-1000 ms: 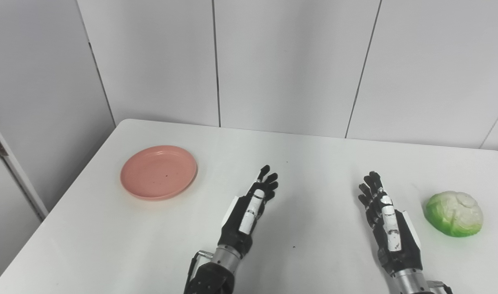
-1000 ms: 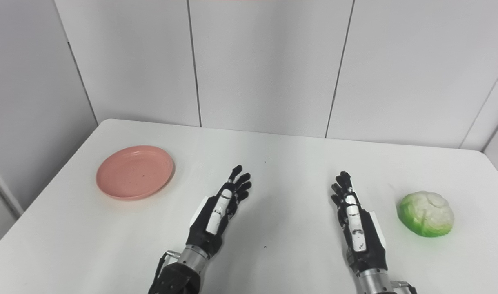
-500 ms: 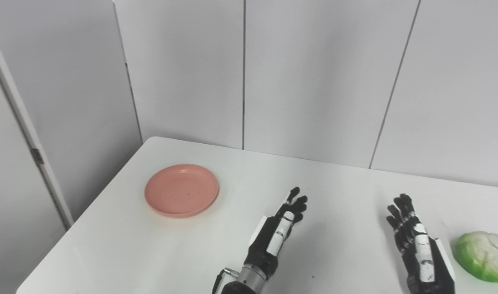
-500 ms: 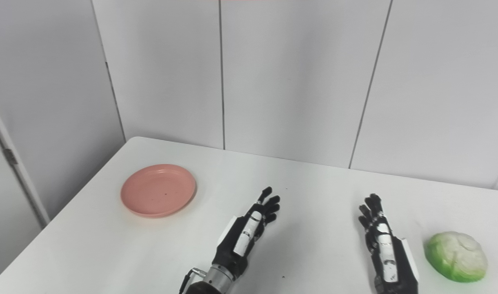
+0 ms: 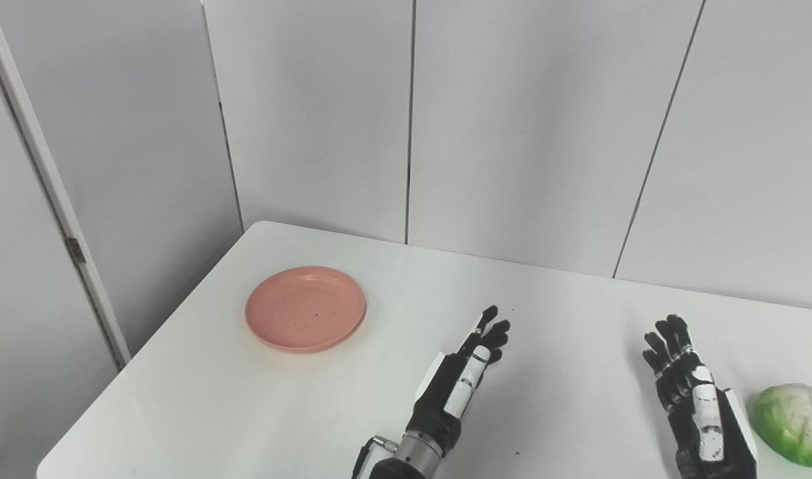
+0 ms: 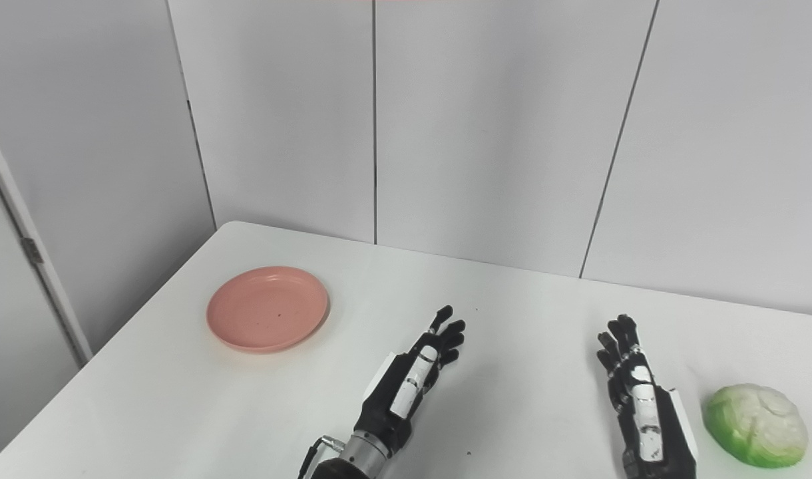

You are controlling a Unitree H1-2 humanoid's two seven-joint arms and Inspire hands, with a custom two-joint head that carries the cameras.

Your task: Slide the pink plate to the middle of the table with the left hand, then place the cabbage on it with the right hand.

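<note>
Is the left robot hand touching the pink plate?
Apart. In the right eye view, bare white table shows between the left robot hand and the pink plate.

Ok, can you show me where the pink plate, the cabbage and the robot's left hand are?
pink plate (image 6: 267, 309), right eye view, on its bare centre.
cabbage (image 6: 756, 424), right eye view, on its pale top.
left hand (image 6: 412, 379), right eye view, on the back of the hand.
</note>
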